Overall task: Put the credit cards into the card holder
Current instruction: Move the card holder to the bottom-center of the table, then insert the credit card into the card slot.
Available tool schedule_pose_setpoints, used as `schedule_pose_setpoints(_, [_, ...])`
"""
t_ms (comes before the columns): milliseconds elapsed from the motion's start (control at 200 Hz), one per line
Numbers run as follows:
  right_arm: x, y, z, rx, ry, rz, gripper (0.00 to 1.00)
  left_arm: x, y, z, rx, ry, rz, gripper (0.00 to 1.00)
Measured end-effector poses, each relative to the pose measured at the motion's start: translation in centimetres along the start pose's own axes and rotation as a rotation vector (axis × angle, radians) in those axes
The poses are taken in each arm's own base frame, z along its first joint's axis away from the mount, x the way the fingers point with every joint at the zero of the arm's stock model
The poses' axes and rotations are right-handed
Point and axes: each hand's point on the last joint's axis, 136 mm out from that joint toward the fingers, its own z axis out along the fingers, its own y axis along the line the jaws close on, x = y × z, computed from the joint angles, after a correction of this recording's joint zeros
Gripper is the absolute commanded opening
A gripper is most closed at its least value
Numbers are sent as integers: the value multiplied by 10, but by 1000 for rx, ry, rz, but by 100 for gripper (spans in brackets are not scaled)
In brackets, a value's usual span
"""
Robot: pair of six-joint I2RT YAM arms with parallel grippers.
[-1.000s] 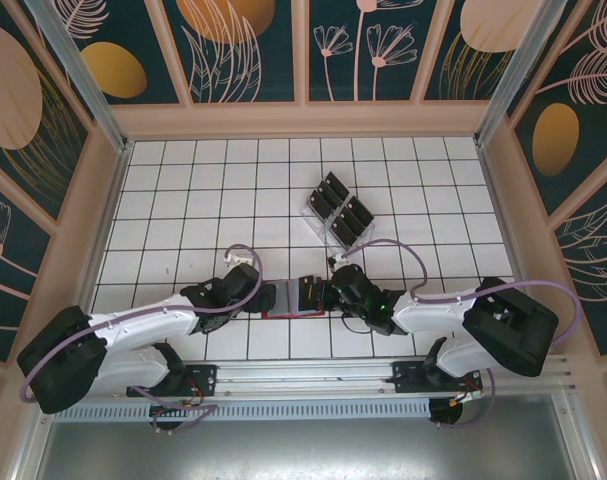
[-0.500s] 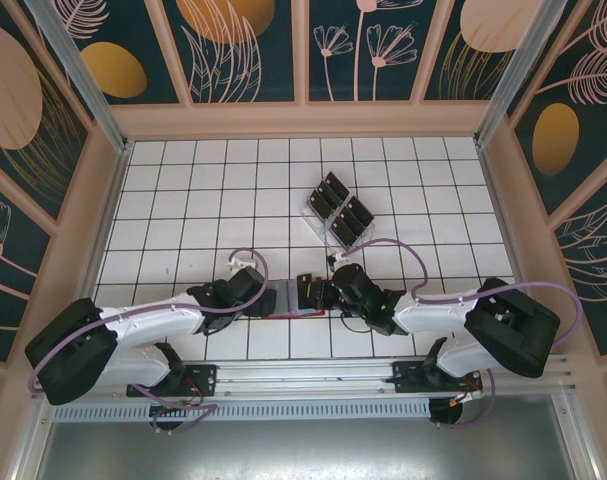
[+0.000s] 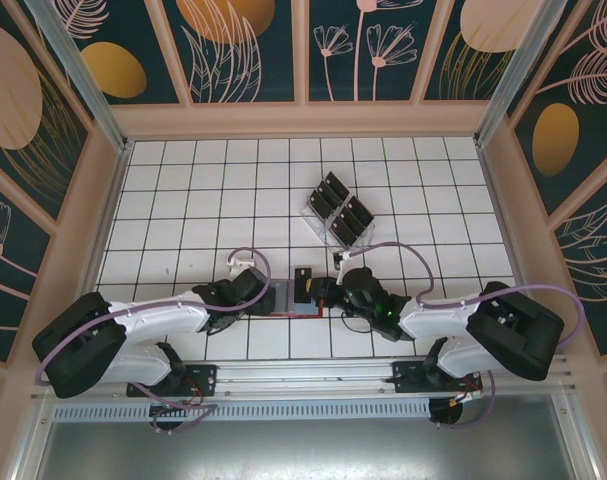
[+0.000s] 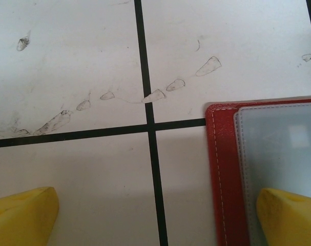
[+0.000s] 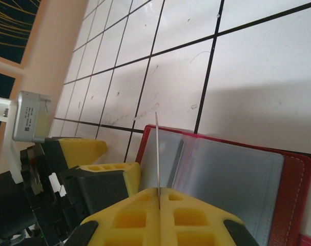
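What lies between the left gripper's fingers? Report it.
Left wrist view: bare table, a black grid line, and the red card holder's edge, reaching under one finger.

Red card holder (image 5: 232, 177), open flat.
1 black credit card (image 5: 157, 154) stands on edge over its grey pocket.

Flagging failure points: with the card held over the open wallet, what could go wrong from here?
The card is pinched by one edge in the right gripper; it could twist or miss the pocket of the wallet. Just one finger of the open left gripper pins the wallet, so a push may slide it.
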Motion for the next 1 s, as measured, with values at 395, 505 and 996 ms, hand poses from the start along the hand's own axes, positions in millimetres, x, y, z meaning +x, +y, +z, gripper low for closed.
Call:
schedule_pose_setpoints(395, [1, 0, 8, -63, -36, 50, 0, 4, 4, -3, -1, 12, -39, 99])
schedule_pose_setpoints(505, [3, -1, 11, -70, -36, 62, 0, 7, 6, -5, 5, 18, -47, 98])
schedule_pose_setpoints(996, [14, -11, 21, -65, -18, 100, 0, 11, 7, -8, 17, 26, -52, 99])
